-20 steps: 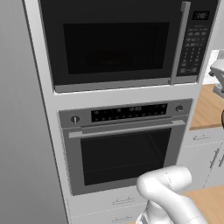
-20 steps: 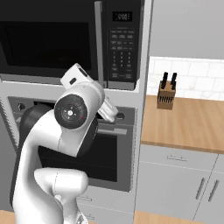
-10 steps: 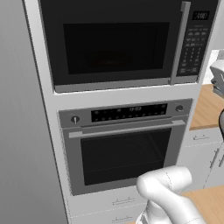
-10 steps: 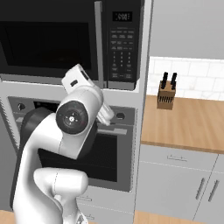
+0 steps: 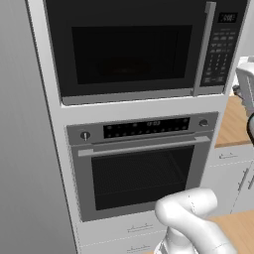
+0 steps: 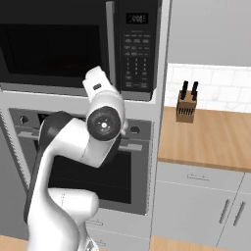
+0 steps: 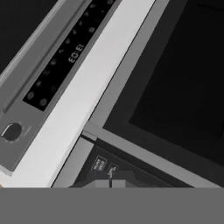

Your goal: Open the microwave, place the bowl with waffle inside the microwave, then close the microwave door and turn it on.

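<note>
The microwave (image 5: 144,47) is built into the cabinet column above the grey oven (image 5: 141,163). The microwave door (image 5: 126,47) is fully closed, its window dark. The vertical silver handle (image 5: 202,47) runs along the door's right edge, just beside the keypad strip (image 5: 221,49). In the hand view the handle (image 7: 153,155) crosses the lower frame at a roll, with keypad buttons (image 7: 105,165) just beyond it and the oven's control panel (image 7: 57,61) at upper left.

The arm (image 6: 100,122) is raised in front of the oven, its wrist near the lower end of the handle (image 6: 111,44) in the right base view. The pincer tips cannot be made out in the hand view, so whether the pincer is spread or pressed together cannot be told. The bowl with waffle cannot be located from these views. A wooden tabletop (image 6: 206,137) to the right of the column carries a knife block (image 6: 186,105) near its back edge.

Assessed step: approach to the keypad's start button; the task is near its end.

Hazards:
- Handle and keypad lie close together. A lateral error toward the handle would likely hit the bar or miss the button.
- The hand is rolled relative to the vertical bar. Closing while misaligned could cause a slipping grip.
- The oven's horizontal handle (image 5: 144,147) sits directly below. Descending too low risks touching the wrong appliance.
</note>
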Tool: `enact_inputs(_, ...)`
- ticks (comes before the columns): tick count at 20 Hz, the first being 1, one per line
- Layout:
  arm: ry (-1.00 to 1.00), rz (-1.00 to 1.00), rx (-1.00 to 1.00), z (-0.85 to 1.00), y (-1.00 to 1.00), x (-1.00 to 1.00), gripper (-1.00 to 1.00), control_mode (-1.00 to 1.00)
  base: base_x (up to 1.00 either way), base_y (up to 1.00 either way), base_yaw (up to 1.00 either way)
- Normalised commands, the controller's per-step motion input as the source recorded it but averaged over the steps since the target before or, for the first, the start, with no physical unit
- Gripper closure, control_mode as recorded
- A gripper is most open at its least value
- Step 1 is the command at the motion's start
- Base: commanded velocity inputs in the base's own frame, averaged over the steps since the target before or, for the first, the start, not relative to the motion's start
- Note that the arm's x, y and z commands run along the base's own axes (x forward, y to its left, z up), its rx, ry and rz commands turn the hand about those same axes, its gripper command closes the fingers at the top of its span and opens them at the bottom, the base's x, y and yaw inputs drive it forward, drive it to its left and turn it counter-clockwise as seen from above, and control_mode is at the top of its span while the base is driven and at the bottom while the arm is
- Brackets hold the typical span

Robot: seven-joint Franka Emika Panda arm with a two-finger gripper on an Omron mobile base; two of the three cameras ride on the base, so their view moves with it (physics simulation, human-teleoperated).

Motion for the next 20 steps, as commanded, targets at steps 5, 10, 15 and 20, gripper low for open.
enact_inputs(5,0.0,0.0,0.14,0.0,0.0,0.36,1.0,-1.0,0.0,0.0,0.0)
enact_inputs(10,0.0,0.0,0.07,0.0,0.0,0.35,1.0,-1.0,0.0,0.0,0.0)
enact_inputs(15,0.0,0.0,0.03,-0.04,0.0,0.29,1.0,-1.0,0.0,0.0,0.0)
enact_inputs(20,0.0,0.0,0.0,-0.13,0.0,0.33,1.0,-1.0,0.0,0.0,0.0)
